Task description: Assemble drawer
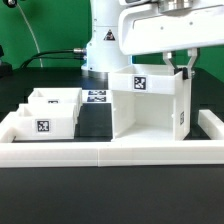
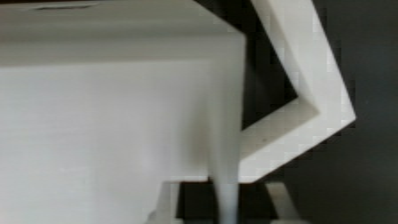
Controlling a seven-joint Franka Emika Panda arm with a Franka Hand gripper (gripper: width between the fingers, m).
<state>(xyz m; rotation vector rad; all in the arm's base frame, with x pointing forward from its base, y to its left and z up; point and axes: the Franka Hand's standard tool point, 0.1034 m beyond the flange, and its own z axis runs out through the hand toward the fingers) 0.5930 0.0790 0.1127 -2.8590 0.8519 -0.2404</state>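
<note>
White plastic housing (image 1: 146, 115) prob light, stiff, slick: best held by thin wall the gripper (image 1: 185, 71) straddles, now clamped

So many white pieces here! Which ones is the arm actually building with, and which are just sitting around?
Part of the job: boxy drawer housing; rear tray; front tray; end effector, at the housing's upper edge.

Just lying about: marker board; low border wall; black table.
</note>
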